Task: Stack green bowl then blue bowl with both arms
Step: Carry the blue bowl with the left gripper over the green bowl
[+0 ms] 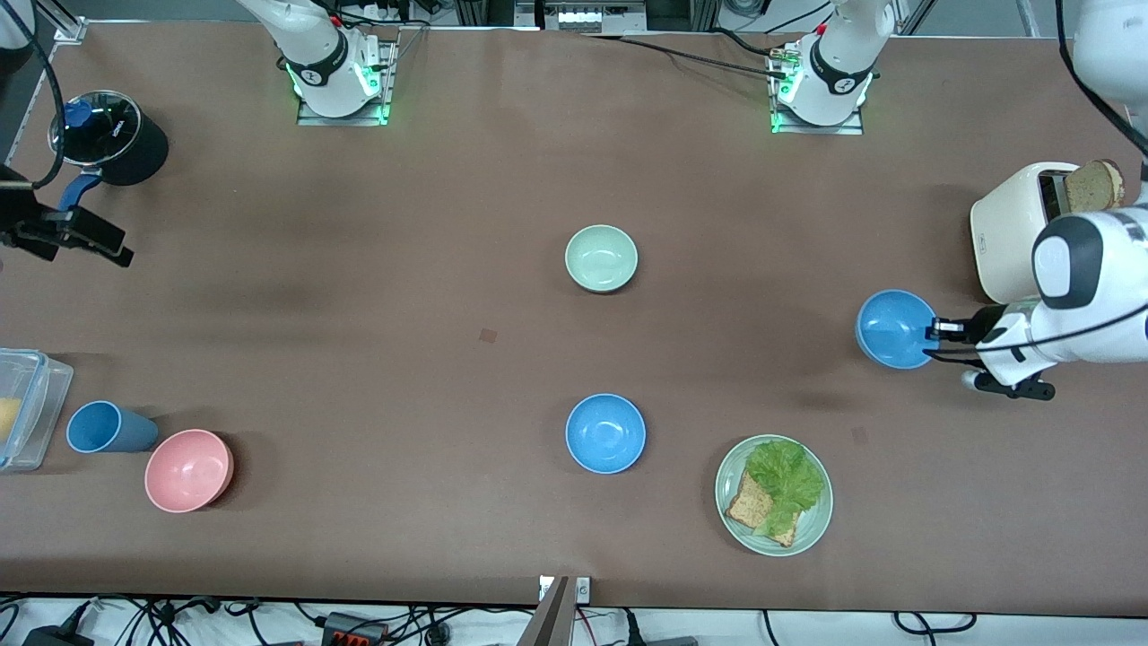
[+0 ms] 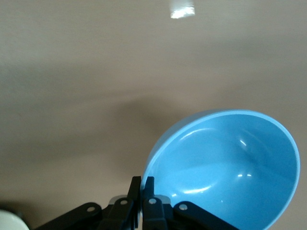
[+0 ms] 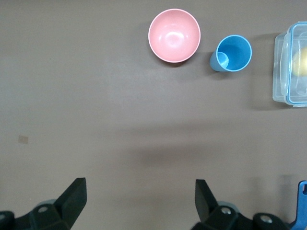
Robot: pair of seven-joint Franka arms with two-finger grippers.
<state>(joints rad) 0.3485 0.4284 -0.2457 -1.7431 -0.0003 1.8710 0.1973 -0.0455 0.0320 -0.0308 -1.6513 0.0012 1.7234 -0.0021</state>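
The green bowl (image 1: pixel 601 258) sits upright at the table's middle. One blue bowl (image 1: pixel 605 433) sits nearer to the front camera than it. My left gripper (image 1: pixel 937 330) is shut on the rim of a second blue bowl (image 1: pixel 895 329) and holds it tilted above the table toward the left arm's end. In the left wrist view the fingers (image 2: pixel 149 186) pinch the rim of that bowl (image 2: pixel 230 163). My right gripper (image 1: pixel 103 244) is open and empty, up over the right arm's end of the table; it also shows in the right wrist view (image 3: pixel 139 184).
A cream toaster (image 1: pixel 1018 235) with bread stands beside the held bowl. A pale green plate (image 1: pixel 731 516) with lettuce and bread lies near the front edge. A pink bowl (image 1: pixel 188 469), blue cup (image 1: pixel 103 428), clear container (image 1: pixel 31 404) and black pot (image 1: pixel 112 139) stand at the right arm's end.
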